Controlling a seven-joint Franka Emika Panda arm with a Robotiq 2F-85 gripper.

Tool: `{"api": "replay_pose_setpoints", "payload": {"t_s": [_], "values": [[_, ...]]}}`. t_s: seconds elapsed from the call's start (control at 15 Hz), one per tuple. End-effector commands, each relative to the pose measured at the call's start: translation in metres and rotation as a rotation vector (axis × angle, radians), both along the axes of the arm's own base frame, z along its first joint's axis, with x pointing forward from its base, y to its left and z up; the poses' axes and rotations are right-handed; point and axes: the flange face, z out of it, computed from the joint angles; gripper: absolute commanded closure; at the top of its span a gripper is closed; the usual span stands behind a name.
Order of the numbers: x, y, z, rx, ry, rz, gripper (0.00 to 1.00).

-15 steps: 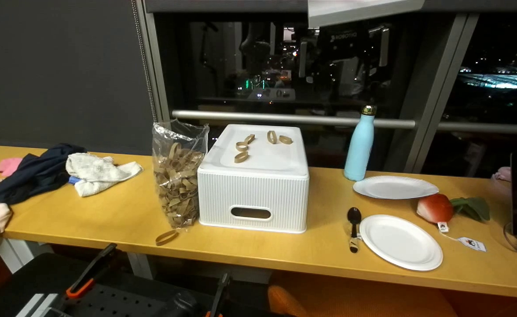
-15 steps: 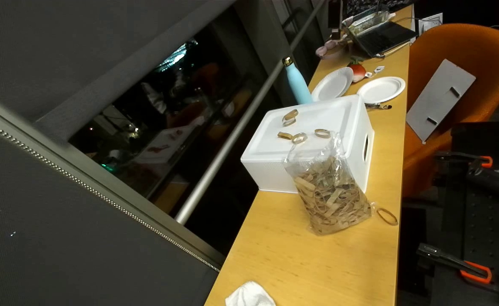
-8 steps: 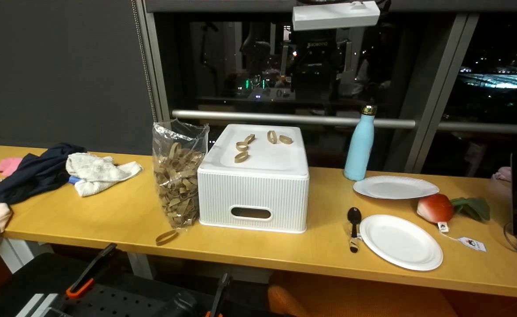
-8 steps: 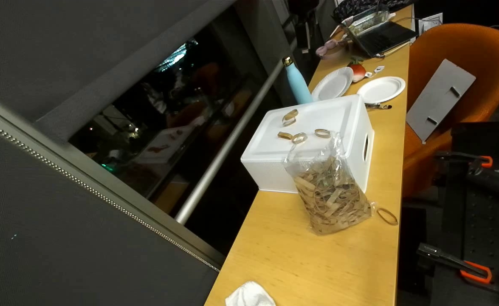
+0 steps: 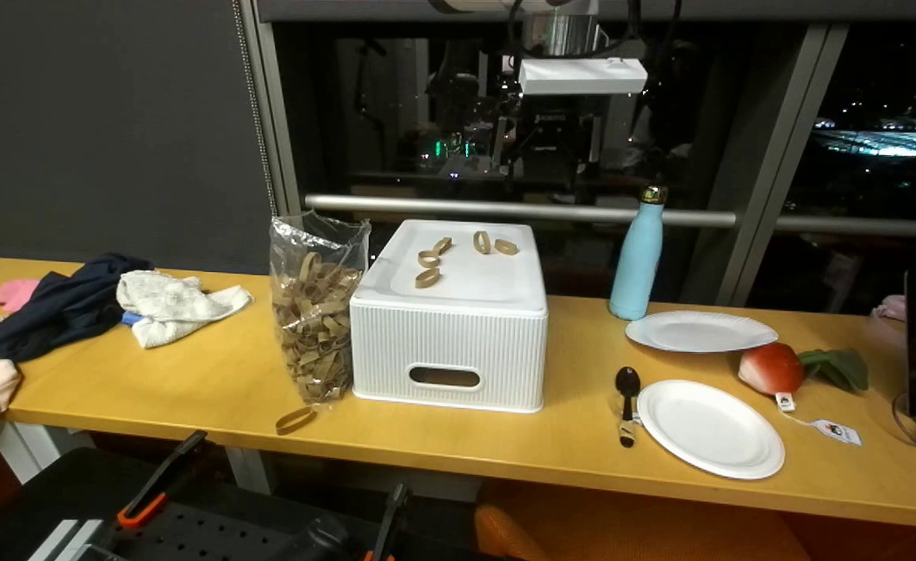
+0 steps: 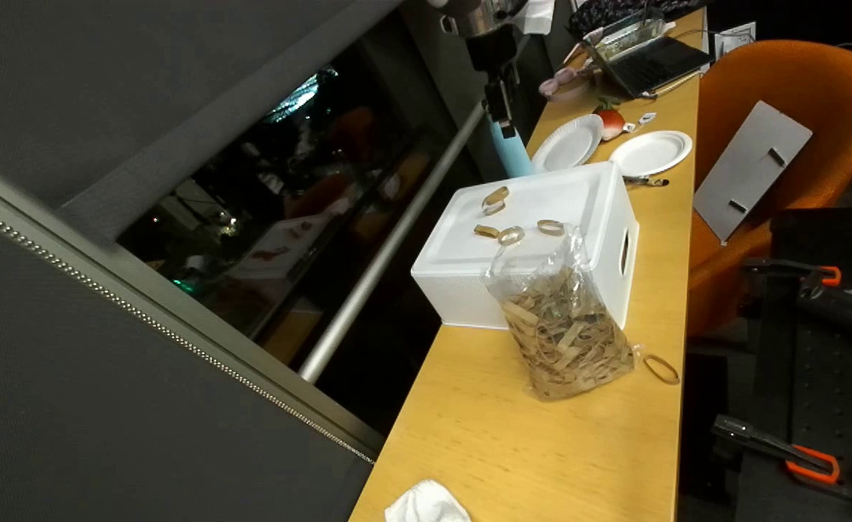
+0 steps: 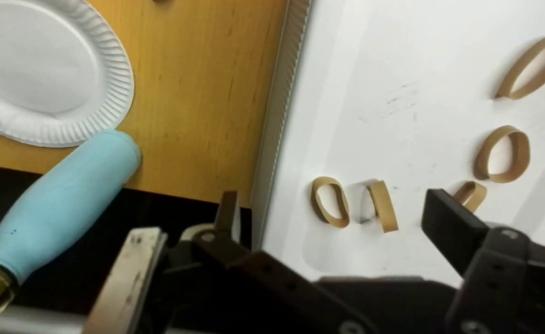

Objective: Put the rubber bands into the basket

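White box [image 5: 450,331]: I judged the step a reach for one rubber band [image 7: 384,207] on its top, best done square and slow, pinching a single loop without scraping the plastic.
Gripper [image 7: 335,215]: its jaws stood spread wide, holding nothing.
Nearest pair of bands: lay below me, showing between the jaws in the wrist view.
Clear bag [image 5: 321,234]: presumably the basket; it stood just beside the box, well apart from me.

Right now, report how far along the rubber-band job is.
Done: many bands already sit in the clear bag, apparently the basket; who put them there isn't shown. In hand: nothing; the gripper is open and empty. Left: five loose bands on the white box and a sixth band on the table beside the bag.
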Motion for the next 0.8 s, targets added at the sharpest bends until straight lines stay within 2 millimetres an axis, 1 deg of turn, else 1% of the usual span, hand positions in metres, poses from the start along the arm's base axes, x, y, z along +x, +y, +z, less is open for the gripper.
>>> {"api": "replay_pose_setpoints", "payload": {"t_s": [0.0,0.13,0.27,0.33,0.53,0.67,0.73], "values": [[0.027,0.006,-0.018,-0.025,0.026,0.037,0.0],[0.039,0.015,-0.03,-0.052,0.042,0.061,0.0],[0.05,0.029,-0.042,-0.061,0.062,0.095,0.0],[0.054,0.038,-0.045,-0.065,0.073,0.111,0.0],[0.059,0.063,-0.057,-0.065,0.095,0.151,0.0],[0.061,0.073,-0.065,-0.067,0.104,0.171,0.0],[0.061,0.074,-0.072,-0.063,0.111,0.174,0.0]]}}
